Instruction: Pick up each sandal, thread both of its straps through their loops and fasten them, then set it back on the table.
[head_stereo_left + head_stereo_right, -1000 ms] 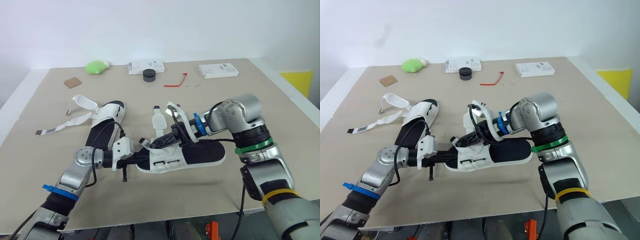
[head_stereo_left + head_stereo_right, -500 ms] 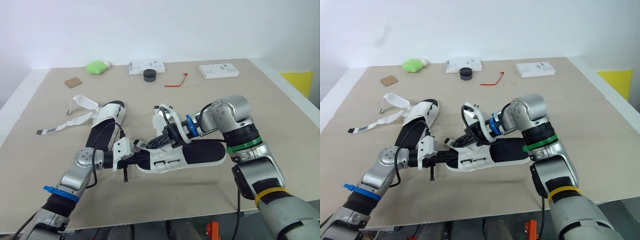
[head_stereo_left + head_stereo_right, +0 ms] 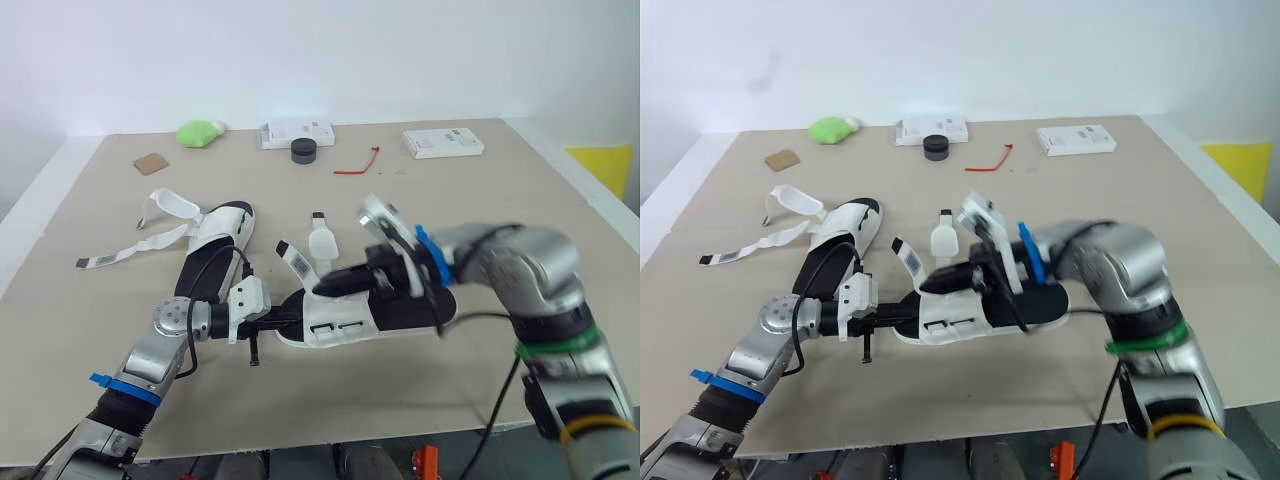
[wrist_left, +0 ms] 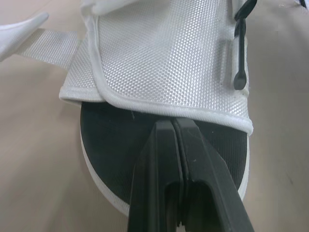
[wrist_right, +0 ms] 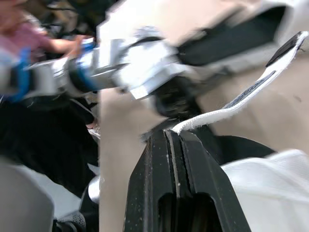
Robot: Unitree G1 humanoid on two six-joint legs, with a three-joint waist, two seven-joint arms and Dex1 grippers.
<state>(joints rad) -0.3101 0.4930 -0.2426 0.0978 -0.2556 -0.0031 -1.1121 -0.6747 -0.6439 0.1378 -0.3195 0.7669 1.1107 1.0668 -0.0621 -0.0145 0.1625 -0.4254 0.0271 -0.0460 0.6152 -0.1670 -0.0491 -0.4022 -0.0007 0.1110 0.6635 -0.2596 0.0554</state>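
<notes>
Sandal (image 3: 335,330) with the black inside lies flat on the table (image 3: 500,210), right between the two grippers. The left gripper (image 4: 173,124) has its two black fingers pressed tight together, with no gap. Their tips touch the black inside of the shoe at the toe end, just under the edge of the white cloth flap.

The right gripper (image 5: 173,133) reaches over the middle of the shoe from the other side. Its fingers are squeezed together on a white strap (image 3: 297,265). The strap comes out at the fingertips and sticks up toward the left arm, with a dark patch at its free end. A second strap (image 3: 322,243) stands up loose just past the right gripper's tips, on the far side.

The other sandal (image 3: 215,238) lies near the left gripper, just behind its wrist. Its long straps (image 3: 135,248) spread out on the table, well apart from both grippers.

Far behind both grippers sit a green lump (image 3: 198,132), a small black round thing (image 3: 303,151), two white boxes (image 3: 443,143), a red tie (image 3: 357,162) and a brown card (image 3: 152,163).
</notes>
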